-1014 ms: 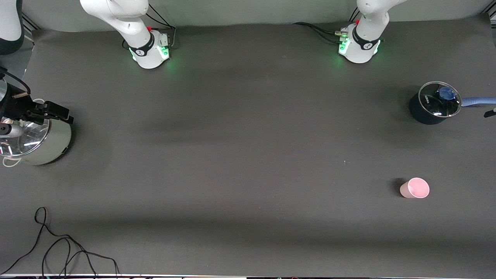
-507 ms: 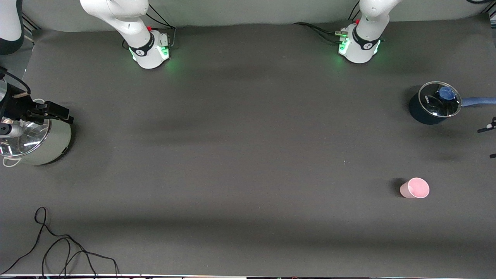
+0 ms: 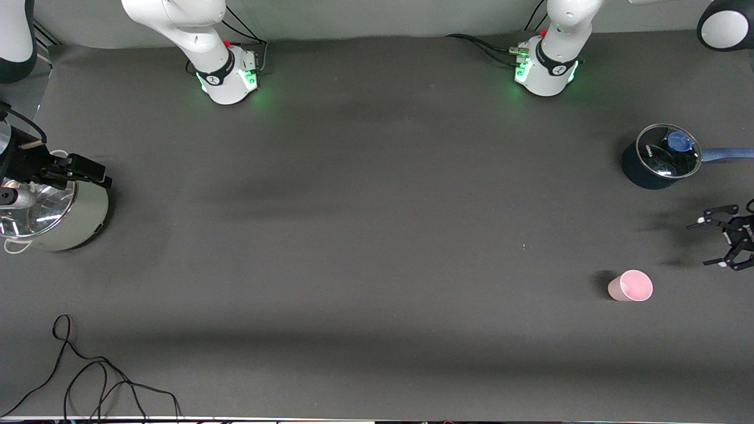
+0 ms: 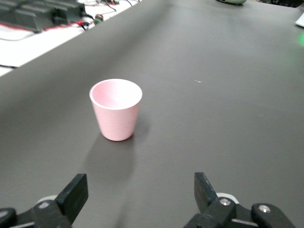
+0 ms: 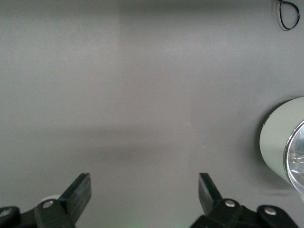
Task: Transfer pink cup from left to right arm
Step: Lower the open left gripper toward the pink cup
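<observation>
Left end effector [image 3: 710,242] arrived near pink cup [image 3: 630,286], wide open, empty.

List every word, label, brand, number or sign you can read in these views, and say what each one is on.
No text can be read in any view.
Glass lid of the dark saucepan: a small white mark, too small to read.
Black bands on the two arm bases: a white logo on each, no legible letters.
Pink cup: plain, no print.
Steel pot: no label visible.
</observation>
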